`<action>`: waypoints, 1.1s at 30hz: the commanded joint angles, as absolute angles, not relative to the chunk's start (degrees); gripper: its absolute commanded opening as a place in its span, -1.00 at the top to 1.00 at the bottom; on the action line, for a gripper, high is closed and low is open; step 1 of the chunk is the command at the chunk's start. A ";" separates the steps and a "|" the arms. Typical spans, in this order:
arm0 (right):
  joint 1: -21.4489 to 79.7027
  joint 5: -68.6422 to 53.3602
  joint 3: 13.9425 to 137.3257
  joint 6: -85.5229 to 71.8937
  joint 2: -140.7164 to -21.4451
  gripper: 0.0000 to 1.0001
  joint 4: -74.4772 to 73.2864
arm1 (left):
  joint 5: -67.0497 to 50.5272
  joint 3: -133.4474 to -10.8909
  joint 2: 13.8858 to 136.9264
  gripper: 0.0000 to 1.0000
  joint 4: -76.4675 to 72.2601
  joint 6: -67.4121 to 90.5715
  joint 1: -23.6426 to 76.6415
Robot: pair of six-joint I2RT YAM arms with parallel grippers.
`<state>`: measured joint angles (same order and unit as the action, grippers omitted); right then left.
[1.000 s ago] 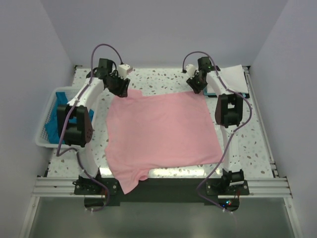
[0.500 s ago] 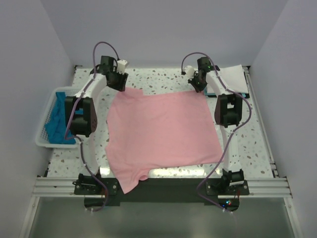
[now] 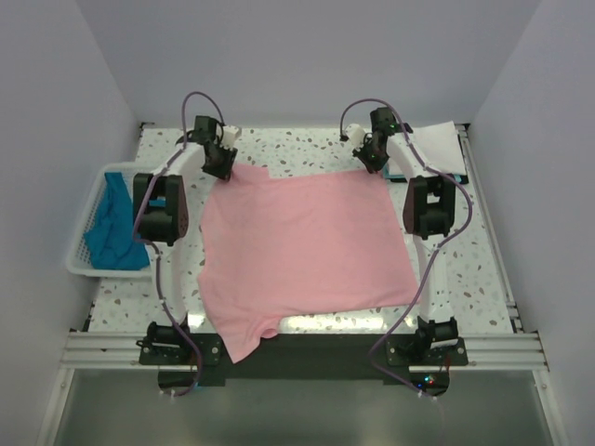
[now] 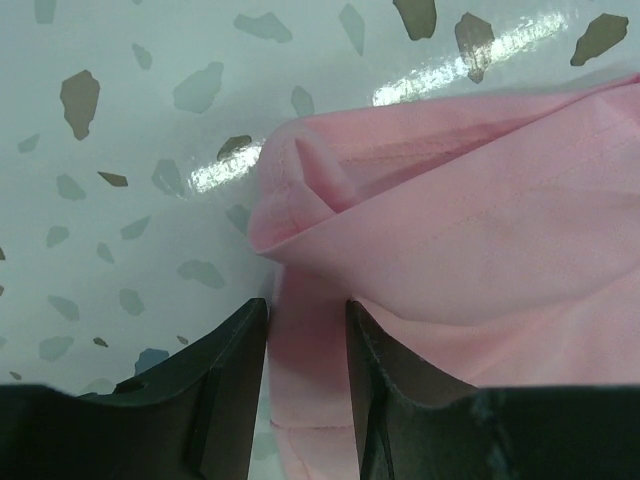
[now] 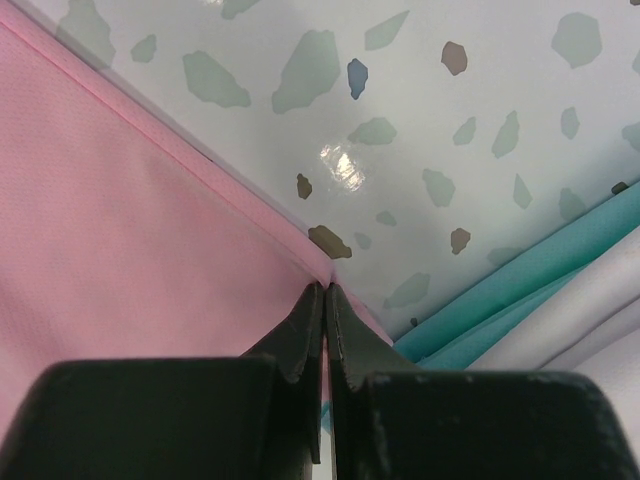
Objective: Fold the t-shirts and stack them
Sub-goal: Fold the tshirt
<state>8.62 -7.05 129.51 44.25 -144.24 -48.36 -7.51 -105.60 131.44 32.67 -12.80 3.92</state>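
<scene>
Across the tabletop (image 3: 307,147) the pink t-shirt (image 3: 302,246) lay spread flat; I saw the right hand (image 5: 325,292) clenched on its far right corner, while the left hand (image 4: 307,312) stood parted astride the far left corner.

Both arms reach forward; left end effector (image 4: 305,312) slightly parted; right end effector (image 5: 326,292) closed.
</scene>
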 commanded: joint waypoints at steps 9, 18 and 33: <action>8.17 -6.06 128.67 45.70 -144.32 1.00 -52.91 | -14.58 -115.92 138.34 0.16 30.06 -11.78 2.90; 8.26 -4.92 129.81 46.93 -143.09 1.00 -53.61 | -17.58 -118.39 137.83 0.90 28.92 -10.98 1.23; 7.73 -6.07 126.04 52.38 -130.43 1.00 -59.14 | -28.56 -101.79 116.73 1.00 32.25 -26.62 -2.11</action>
